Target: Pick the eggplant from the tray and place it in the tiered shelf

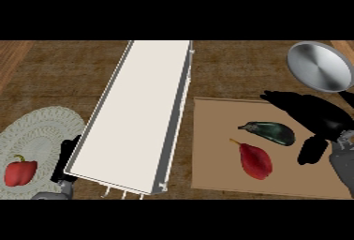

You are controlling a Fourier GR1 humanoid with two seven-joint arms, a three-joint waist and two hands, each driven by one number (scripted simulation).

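The dark eggplant (268, 132) lies on the brown tray (214, 178) at the right, with a red chili pepper (254, 161) just below it. My right hand (319, 118) hovers over the tray's right side, open. Its straight fingers (283, 99) pass above the eggplant and its thumb (313, 150) hangs to the eggplant's right, neither visibly touching it. The white tiered shelf (138, 112) stands in the middle, running from the top down to the lower left. My left hand (66, 157) rests open at the shelf's lower left edge, partly hidden behind it.
A red bell pepper (20, 172) sits on a pale woven placemat (38, 133) at the far left. A round metal pan (319, 65) lies at the top right, just beyond the tray. Brown counter shows between the shelf and the tray.
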